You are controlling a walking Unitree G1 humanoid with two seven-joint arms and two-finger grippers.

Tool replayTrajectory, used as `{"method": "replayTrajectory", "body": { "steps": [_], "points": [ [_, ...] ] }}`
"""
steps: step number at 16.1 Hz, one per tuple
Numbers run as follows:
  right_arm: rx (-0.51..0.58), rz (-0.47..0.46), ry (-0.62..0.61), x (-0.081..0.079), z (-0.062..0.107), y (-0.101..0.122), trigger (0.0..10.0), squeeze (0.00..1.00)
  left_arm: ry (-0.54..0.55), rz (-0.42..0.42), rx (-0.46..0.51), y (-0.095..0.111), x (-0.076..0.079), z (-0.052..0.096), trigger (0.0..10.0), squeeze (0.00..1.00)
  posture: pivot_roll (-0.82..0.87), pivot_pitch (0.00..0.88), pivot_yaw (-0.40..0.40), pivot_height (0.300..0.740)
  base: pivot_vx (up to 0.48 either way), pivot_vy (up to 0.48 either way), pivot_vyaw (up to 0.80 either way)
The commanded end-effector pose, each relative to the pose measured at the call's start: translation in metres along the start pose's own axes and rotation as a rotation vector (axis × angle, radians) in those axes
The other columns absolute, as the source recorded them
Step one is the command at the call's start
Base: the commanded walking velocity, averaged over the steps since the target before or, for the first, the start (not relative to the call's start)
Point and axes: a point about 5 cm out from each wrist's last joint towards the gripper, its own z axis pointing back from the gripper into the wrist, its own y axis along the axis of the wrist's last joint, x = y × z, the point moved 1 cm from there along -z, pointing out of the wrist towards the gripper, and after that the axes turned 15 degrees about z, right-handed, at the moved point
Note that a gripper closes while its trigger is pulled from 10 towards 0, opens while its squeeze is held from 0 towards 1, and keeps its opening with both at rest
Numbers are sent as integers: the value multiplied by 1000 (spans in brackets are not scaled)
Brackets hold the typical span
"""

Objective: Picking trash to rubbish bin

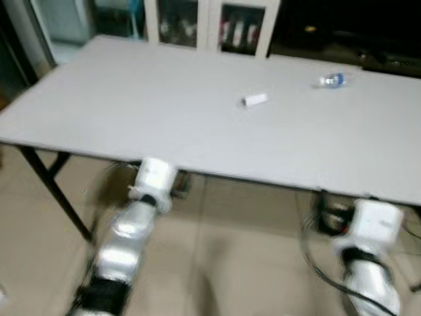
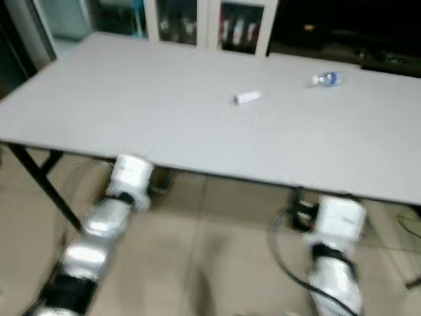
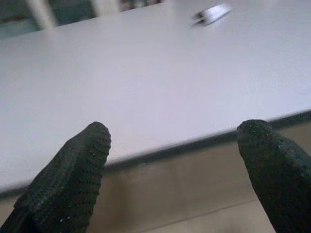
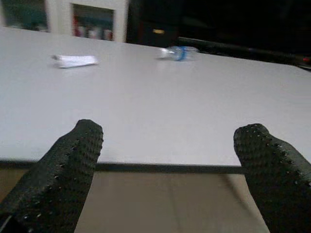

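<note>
Left eye view: grey table (image 1: 131, 112) before white cabinet (image 1: 210, 26).

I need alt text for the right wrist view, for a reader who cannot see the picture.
The open right gripper faces the near edge of a white table, its two black fingers spread wide and holding nothing. Farther back on the tabletop lie a small white piece of trash and a clear plastic bottle on its side.
</note>
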Motion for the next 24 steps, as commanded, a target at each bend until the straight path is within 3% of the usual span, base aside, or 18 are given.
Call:
{"method": "replayTrajectory", "body": {
  "steps": [1,5,18,24],
  "points": [
    [20,-8,2,-2,0,6,10000,0,45,-11,-2,2,-14,4,10000,0,184,95,-53,740,292,0,0],
    [21,-8,13,-5,0,6,10000,0,36,-14,-1,1,-13,5,10000,0,187,96,-55,740,0,0,0],
    [34,-22,16,-7,-3,9,10000,0,44,-20,-14,1,-15,4,10000,0,195,94,-54,740,0,-472,0],
    [41,-54,-8,-14,-8,9,10000,0,15,-48,-20,5,-15,-2,10000,0,212,78,-9,740,0,-471,0]
  ]
}}
